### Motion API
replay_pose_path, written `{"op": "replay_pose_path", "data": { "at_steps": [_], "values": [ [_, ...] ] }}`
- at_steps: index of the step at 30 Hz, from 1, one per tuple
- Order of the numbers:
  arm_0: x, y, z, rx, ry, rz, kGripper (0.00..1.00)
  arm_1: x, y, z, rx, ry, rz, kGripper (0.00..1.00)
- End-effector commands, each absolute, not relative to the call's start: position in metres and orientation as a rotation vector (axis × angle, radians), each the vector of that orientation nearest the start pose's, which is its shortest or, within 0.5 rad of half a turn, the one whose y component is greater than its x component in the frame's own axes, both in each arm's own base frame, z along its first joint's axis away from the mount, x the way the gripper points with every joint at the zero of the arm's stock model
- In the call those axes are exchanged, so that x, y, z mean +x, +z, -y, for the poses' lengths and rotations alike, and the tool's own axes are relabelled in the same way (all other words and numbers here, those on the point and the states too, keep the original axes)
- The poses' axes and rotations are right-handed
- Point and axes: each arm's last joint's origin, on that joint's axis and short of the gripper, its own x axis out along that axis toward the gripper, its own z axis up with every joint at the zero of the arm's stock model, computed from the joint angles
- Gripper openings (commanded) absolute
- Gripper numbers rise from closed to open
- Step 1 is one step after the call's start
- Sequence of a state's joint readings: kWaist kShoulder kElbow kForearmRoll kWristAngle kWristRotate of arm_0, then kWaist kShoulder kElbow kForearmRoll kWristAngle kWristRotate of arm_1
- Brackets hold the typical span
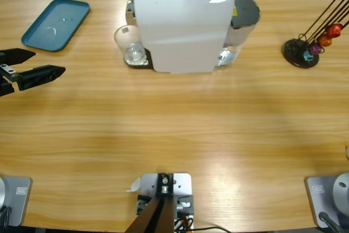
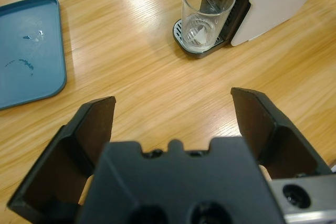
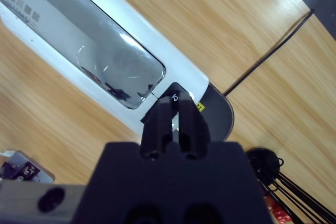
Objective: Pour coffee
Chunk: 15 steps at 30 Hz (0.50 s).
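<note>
Your left gripper [image 1: 34,65] sits at the bench's [image 1: 174,135] nine o'clock edge, jaws spread wide and holding nothing. The empty glass [image 1: 129,45] stands on the drip tray [image 2: 190,43] at the left face of the coffee machine [image 1: 180,23] — toward eleven o'clock in the high view, well apart from that gripper. The teal tray [image 1: 56,23] lies near ten o'clock. Your right gripper [image 3: 175,121] shows only in its wrist view: jaws pressed together, empty, poised above the machine's top close to its black end. Judging by that, the step in hand is starting the brew — come straight down with the closed tips and keep the left gripper clear of the glass.
</note>
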<state>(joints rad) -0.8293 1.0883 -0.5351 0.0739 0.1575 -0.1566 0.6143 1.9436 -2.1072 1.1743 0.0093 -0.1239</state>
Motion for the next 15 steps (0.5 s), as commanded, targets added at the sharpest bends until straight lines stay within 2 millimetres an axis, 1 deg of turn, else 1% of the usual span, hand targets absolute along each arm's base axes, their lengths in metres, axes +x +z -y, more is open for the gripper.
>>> {"op": "replay_pose_path", "data": {
  "at_steps": [1,15],
  "values": [
    [0.105,0.268,0.104,0.179,-0.604,-0.635,0.954,0.334,0.394,-0.239,-0.464,0.618,-1.019,0.000],
    [0.106,0.268,0.105,0.181,-0.603,-0.639,0.954,0.337,0.382,-0.242,-0.466,0.625,-1.056,0.000]
  ]
}}
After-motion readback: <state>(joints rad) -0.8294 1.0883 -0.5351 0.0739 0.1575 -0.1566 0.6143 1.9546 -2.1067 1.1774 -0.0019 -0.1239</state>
